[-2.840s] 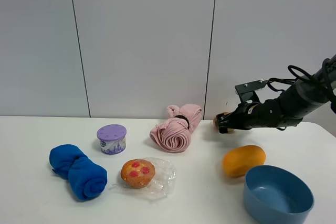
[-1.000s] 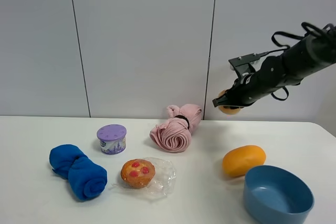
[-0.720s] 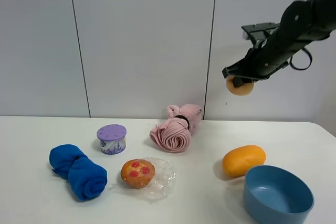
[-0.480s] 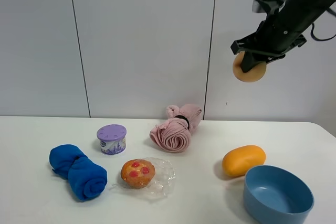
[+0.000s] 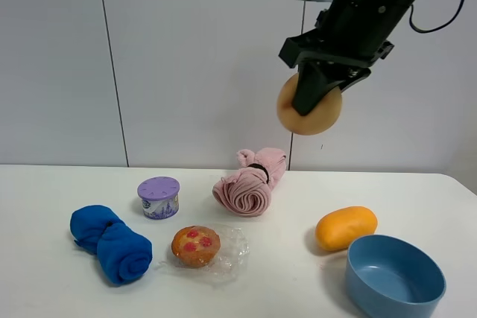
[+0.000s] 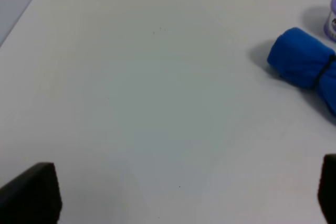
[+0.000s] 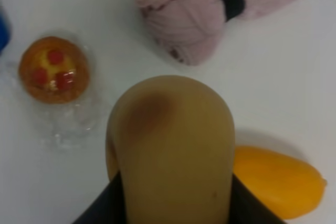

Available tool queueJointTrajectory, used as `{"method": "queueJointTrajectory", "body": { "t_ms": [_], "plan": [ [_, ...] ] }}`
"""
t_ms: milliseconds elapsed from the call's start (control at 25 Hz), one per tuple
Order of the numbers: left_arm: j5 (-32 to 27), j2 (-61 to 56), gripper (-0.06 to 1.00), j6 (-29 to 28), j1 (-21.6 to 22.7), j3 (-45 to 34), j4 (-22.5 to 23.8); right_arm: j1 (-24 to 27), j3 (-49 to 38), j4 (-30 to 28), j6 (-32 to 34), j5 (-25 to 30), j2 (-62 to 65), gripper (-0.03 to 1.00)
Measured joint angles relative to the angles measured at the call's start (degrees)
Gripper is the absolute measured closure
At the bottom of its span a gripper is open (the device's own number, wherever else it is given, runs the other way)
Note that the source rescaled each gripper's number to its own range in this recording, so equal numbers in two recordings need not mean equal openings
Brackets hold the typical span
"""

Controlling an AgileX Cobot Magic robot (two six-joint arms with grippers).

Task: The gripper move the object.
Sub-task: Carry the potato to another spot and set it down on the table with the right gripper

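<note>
My right gripper (image 5: 313, 102) is shut on the tan potato-like object (image 5: 322, 115) and holds it high above the table, over the spot between the pink cloth roll and the orange oval. In the right wrist view the object (image 7: 170, 145) fills the middle, with a brown spot on it, and the black fingers (image 7: 102, 205) clasp its sides. My left gripper (image 6: 178, 203) is open and empty above bare white table (image 6: 131, 103); only its fingertips (image 6: 31, 192) show. The left arm is out of the exterior view.
On the white table (image 5: 268, 273) stand a blue cloth roll (image 5: 109, 242), a purple lidded cup (image 5: 158, 197), an orange muffin with red dots (image 5: 196, 246) on clear plastic, a pink cloth roll (image 5: 250, 182), a smooth orange oval (image 5: 346, 227) and a blue bowl (image 5: 394, 279).
My right gripper has lifted the object from the table's back right, raised it high and swung it left and toward the camera. The other things have not moved.
</note>
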State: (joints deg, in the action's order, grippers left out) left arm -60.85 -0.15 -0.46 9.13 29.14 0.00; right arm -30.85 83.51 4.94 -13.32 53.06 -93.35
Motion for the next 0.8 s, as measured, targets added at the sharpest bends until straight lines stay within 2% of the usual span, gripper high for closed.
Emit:
{"method": "queueJointTrajectory", "body": {
  "t_ms": [280,520,800],
  "plan": [
    [0.0,0.0,-0.06,0.0,0.0,0.0,0.0,-5.3,0.0,0.1,0.1,-0.1,-6.0,0.97],
    [0.0,0.0,-0.06,0.0,0.0,0.0,0.0,-5.4,0.0,-2.9,0.1,-0.9,-13.9,0.97],
    [0.0,0.0,-0.06,0.0,0.0,0.0,0.0,-5.4,0.1,-5.5,0.1,-5.2,-21.6,0.97]
  ]
}}
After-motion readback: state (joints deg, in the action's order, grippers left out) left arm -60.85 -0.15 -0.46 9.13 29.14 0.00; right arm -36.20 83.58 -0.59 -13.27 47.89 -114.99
